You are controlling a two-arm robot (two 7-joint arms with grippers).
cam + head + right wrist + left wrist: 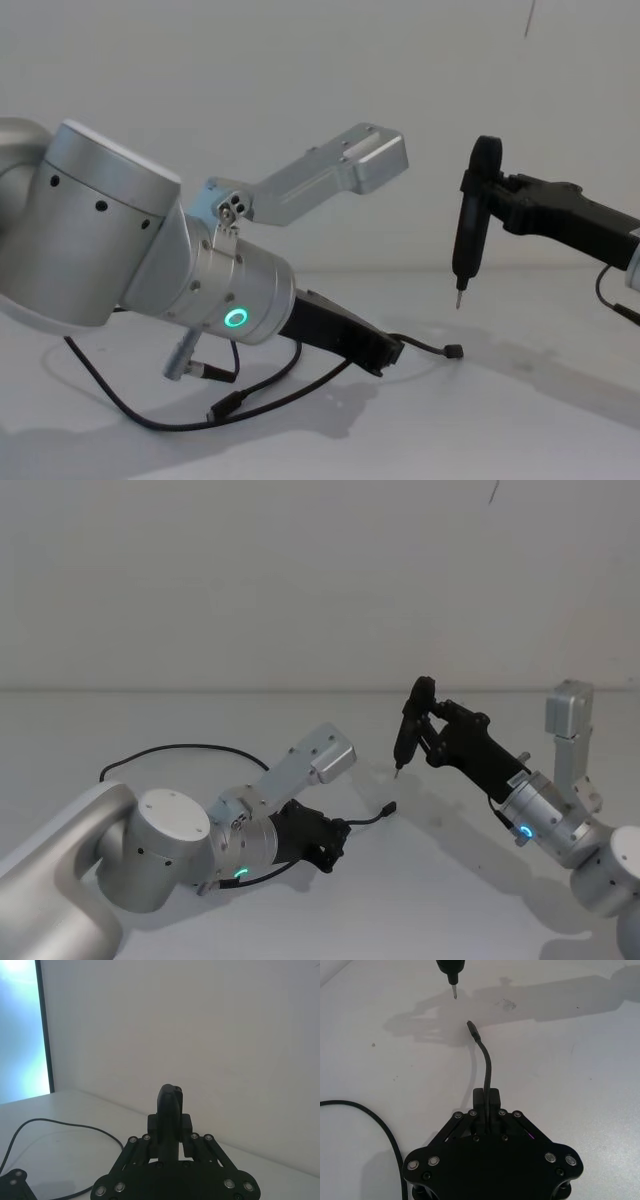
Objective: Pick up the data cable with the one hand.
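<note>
Looking down, you see your left gripper (338, 835) pinched shut on the data cable (487, 1065) by its cord, low on the table (450, 900), so the grab looks done and the lift is left, while your right gripper (427, 712) grips a black stick (467, 225) high on the right.

Before me stood a plain white table (450, 880), matte, with a few small dark specks. On it the data cable (170, 748) lay in one loose, open loop on my left side, its thin black cord curving back toward me.
</note>
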